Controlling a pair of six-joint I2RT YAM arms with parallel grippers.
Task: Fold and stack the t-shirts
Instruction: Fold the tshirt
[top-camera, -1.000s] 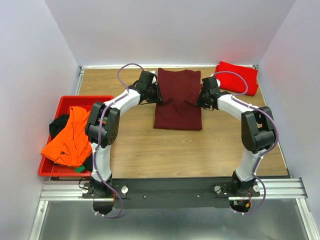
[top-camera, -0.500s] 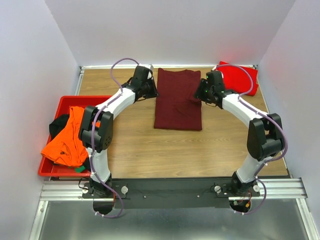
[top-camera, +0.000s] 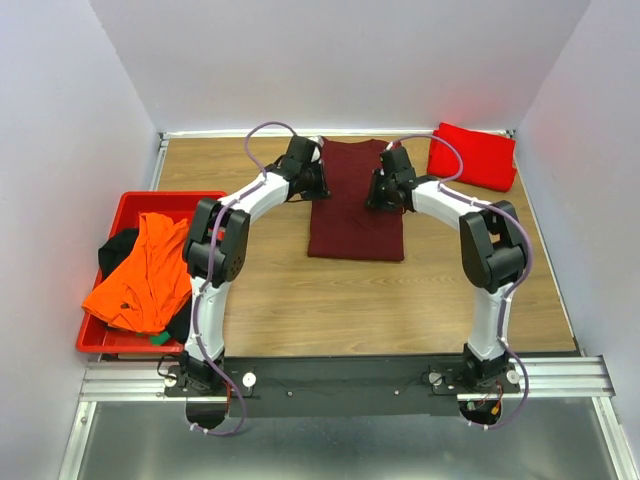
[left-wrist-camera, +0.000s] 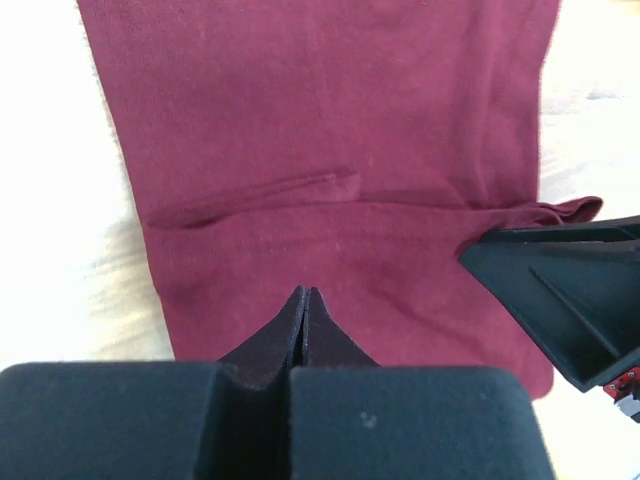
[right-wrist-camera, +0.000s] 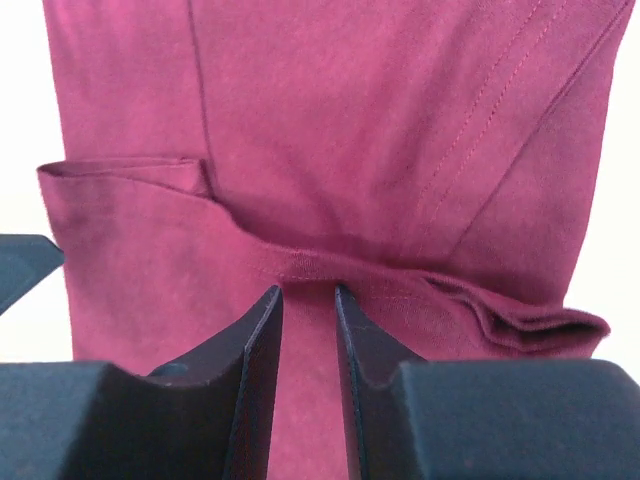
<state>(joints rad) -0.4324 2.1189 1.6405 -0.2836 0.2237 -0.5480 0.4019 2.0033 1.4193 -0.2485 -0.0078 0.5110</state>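
Inward I've brought both arms onto the half-folded maroon t-shirt: left gripper pinched closed, right gripper barely parted; orange t-shirt waits at left.

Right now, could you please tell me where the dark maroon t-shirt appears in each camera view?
Top external: the dark maroon t-shirt lies just above picture centre.
Left wrist: it fills the picture beyond the left claw.
Right wrist: it fills the picture beyond the right claw.
Shared landmark: the creased band across it, where both claws sit.
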